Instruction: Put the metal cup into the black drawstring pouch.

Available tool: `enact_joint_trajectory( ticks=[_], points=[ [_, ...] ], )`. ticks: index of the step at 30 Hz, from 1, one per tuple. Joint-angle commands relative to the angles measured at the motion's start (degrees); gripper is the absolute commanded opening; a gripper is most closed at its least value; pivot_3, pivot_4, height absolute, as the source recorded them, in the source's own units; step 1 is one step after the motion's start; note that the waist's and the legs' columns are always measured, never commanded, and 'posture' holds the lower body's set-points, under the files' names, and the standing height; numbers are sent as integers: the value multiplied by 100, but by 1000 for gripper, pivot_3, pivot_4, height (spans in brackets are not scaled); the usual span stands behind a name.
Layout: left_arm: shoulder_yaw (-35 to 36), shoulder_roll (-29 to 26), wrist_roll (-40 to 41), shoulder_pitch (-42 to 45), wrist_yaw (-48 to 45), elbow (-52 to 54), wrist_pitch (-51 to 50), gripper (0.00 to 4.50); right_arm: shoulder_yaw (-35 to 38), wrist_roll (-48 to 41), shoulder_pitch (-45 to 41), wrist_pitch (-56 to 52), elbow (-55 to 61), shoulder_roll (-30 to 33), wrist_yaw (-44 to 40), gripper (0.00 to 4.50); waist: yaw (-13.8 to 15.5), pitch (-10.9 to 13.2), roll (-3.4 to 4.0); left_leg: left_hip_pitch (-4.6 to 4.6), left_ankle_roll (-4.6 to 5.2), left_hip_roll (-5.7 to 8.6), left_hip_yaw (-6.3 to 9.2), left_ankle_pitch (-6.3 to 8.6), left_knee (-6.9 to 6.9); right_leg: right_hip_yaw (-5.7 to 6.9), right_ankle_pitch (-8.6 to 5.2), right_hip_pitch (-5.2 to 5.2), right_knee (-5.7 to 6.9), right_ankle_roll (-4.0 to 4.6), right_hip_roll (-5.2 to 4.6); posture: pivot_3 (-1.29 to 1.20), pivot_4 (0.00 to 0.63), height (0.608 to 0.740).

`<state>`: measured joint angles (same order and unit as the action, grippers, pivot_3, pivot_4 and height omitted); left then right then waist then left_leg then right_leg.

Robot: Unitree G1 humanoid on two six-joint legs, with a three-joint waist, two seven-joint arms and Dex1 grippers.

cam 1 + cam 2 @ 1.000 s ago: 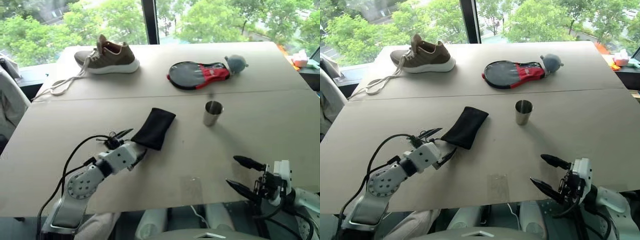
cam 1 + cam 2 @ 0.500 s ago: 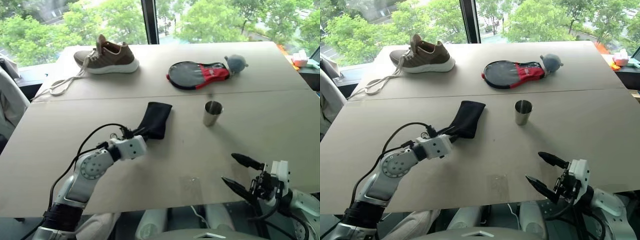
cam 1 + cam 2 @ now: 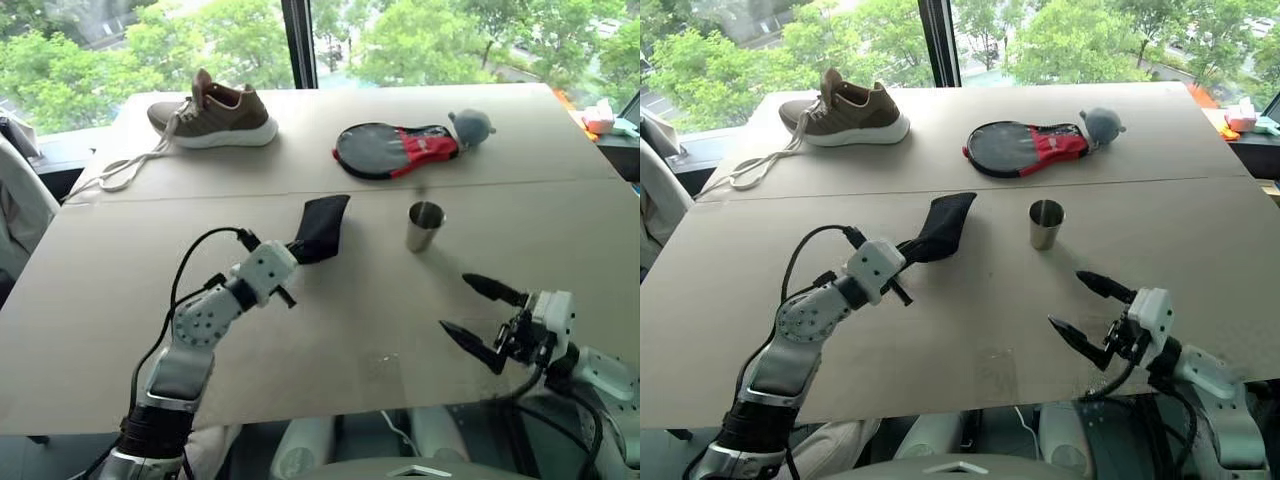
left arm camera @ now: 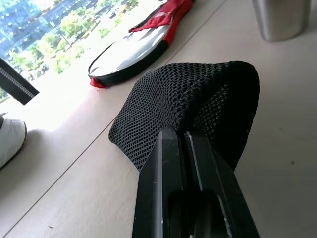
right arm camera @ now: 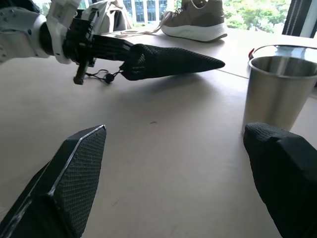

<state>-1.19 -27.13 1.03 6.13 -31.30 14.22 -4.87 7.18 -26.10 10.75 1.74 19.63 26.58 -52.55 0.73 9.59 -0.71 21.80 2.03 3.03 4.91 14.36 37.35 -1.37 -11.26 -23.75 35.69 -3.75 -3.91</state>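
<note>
At mid-desk, the left tool (image 3: 291, 252) pinches one end of the black drawstring pouch (image 3: 321, 226), lifting the limp mesh clear of the desk (image 3: 90, 300). The metal cup (image 3: 425, 226) stands upright just beside it, toward the right edge. The right tool (image 3: 478, 313) hangs spread wide near the front edge. The cup looks light, rigid and slick; gripping across its sidewall seems safest.
</note>
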Motion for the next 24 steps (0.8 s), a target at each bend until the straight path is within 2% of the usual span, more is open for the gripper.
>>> enact_joint_trajectory(
  ticks=[1, 7, 13, 19, 24],
  points=[
    [317, 279, 750, 339, 209, 607, -1248, 50, 17, 531, -860, -205, 339, 265, 577, 4500, 2, 0, 0, 0, 0, 1, 0, 0, 3, 0, 0, 0, 2, 0, 3, 0, 150, 736],
    [608, 625, 1626, 956, 565, 1037, -3033, 50, -856, 1942, -2377, -931, -40, 1419, 435, 4500, 11, 1, -9, 7, -2, 12, 12, -2, 7, 11, 13, 0, 4, 21, 7, 0, 150, 736],
    [1104, 965, 2553, 1545, 962, 1140, -4279, 50, -1727, 2893, -3586, -973, -668, 1832, 134, 4500, -14, 7, -17, 13, -25, 23, 16, -16, 8, 17, 14, 0, 2, 21, -5, 0, 150, 736],
    [1414, 1104, 3034, 1809, 1247, 1111, -4685, 50, -2217, 3393, -4201, -758, -1333, 1901, -211, 4500, -9, 11, -25, 13, -29, 23, 18, -18, 7, 18, 14, 0, 1, 22, -5, 0, 150, 736],
    [1392, 1016, 3123, 1804, 1309, 1098, -4718, 50, -2386, 3531, -4218, -582, -1495, 2096, -632, 4500, 4, 13, -28, 15, -30, 29, 18, -18, 7, 17, 15, 0, -1, 23, -10, 0, 150, 736]
  ],
)
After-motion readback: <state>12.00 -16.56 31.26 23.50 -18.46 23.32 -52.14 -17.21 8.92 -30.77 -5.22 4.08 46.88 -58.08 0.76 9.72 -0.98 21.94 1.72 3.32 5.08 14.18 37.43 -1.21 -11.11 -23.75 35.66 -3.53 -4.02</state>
